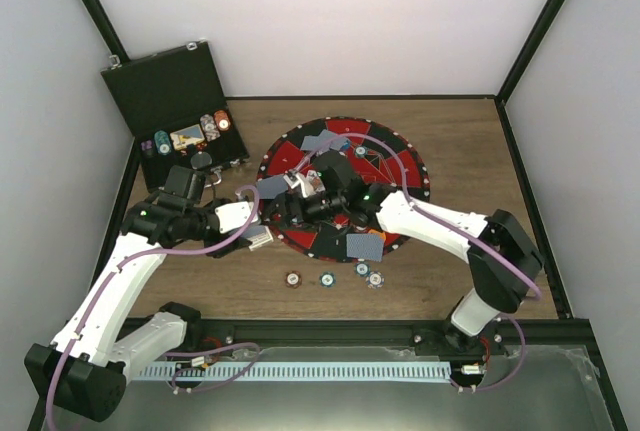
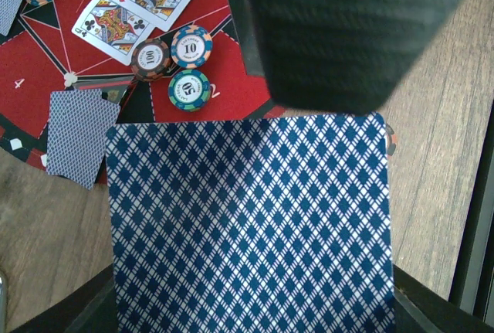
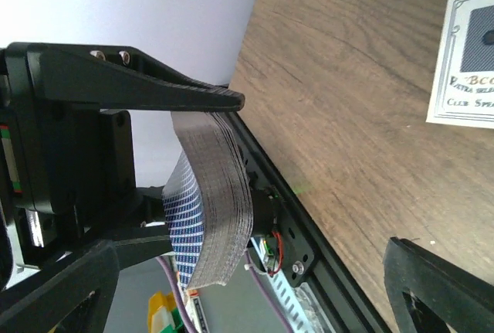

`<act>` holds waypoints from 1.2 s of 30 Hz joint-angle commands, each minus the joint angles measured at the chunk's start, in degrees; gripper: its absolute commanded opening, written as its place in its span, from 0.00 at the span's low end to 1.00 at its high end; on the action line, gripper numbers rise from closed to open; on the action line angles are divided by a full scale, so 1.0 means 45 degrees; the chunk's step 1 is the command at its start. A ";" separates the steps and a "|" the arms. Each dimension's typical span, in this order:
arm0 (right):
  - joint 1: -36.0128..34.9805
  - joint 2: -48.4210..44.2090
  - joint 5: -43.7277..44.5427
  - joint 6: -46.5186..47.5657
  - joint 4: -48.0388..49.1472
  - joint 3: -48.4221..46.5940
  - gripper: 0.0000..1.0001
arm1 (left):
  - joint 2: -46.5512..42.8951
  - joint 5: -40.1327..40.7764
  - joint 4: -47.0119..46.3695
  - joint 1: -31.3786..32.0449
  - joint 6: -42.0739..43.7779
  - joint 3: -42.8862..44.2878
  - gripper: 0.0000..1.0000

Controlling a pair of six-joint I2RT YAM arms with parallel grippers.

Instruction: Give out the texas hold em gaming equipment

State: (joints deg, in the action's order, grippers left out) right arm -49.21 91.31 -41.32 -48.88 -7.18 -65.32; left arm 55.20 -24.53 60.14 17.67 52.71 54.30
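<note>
This looks like a robot lab cell, not a home or a shop. A wooden tabletop (image 1: pixel 470 151) stands inside plain white walls (image 1: pixel 300 11), which are held by black frame posts (image 1: pixel 536 26). 2 white arms, left (image 1: pixel 120 281) and right (image 1: pixel 432 219), are bolted at the near edge. Purple cables (image 1: pixel 200 247) run along them, and a slotted white cable strip (image 1: pixel 330 371) lies along the metal base.
</note>
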 commanded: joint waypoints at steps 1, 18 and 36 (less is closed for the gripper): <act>-0.0204 0.0398 -0.0906 -0.0672 0.1470 0.0165 0.95 | -0.0060 -0.0305 -0.0085 0.0037 0.0156 0.0365 0.18; -0.0602 0.3167 -0.2524 -0.1867 0.3781 -0.1073 0.89 | -0.0035 -0.0363 0.0002 0.0034 0.0189 0.0335 0.18; 0.0584 0.3097 -0.2165 -0.1305 0.3237 0.0246 0.76 | -0.0236 -0.0358 0.0090 0.0037 0.0299 0.0332 0.18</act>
State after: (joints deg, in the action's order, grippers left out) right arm -49.28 106.85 -54.28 -56.38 12.08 -67.26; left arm 55.22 -23.68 61.04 17.67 52.75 54.30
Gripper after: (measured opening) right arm 0.773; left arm 0.620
